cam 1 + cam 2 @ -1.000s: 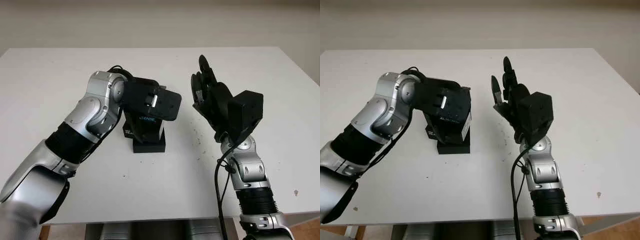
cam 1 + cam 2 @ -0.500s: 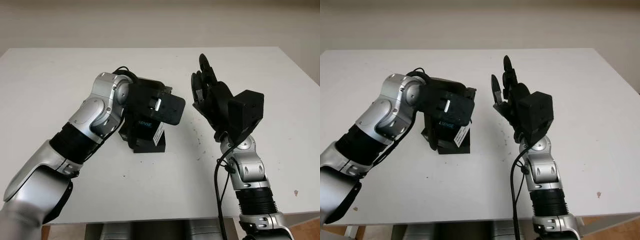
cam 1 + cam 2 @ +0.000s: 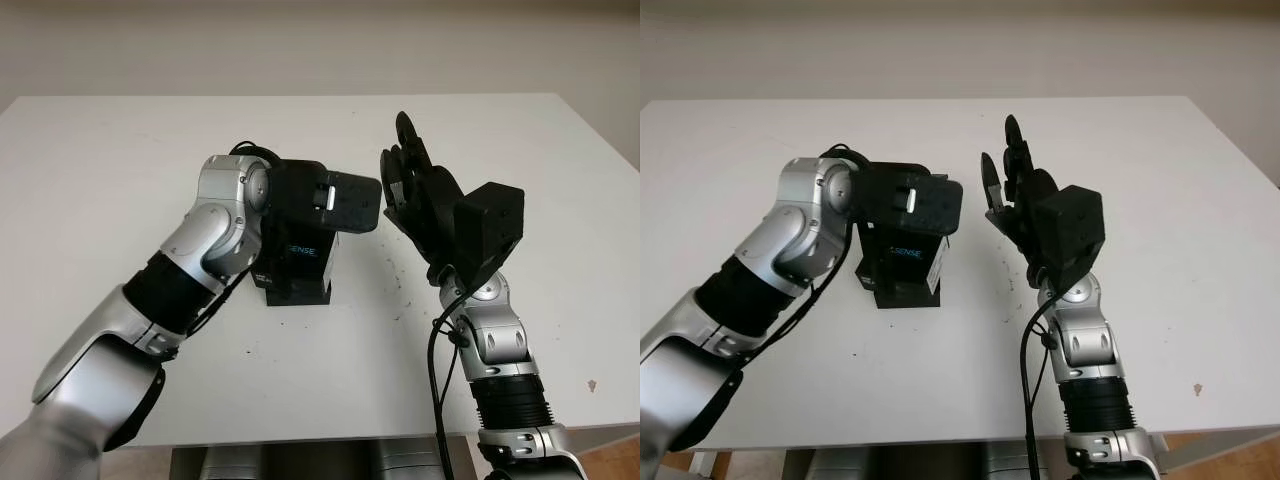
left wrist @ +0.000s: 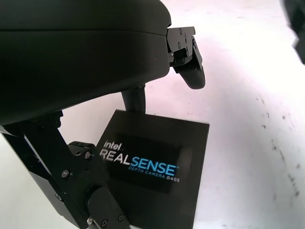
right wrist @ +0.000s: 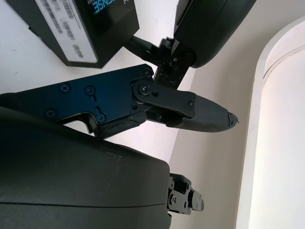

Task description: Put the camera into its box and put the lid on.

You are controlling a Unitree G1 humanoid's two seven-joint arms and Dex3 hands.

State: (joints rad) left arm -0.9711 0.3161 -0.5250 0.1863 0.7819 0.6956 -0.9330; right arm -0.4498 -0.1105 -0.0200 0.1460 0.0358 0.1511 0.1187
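White table (image 3: 120, 180) — small dark specks.

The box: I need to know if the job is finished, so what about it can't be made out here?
- Contents: left wrist view shows the printed top of the box; whether the camera is inside is hidden.
- Closure: in the head views the left hand covers the box's upper part; the wrist view's edge cuts off its near end.
- Grip: whether that hand holds it is unclear.
The right hand, open, is raised beside it.

Head stereo eyes look forward and down at the white table (image 3: 120, 150) from slightly offset positions. Wrist cameras sit close; both catch the RealSense box (image 4: 157, 167), central in the head views.
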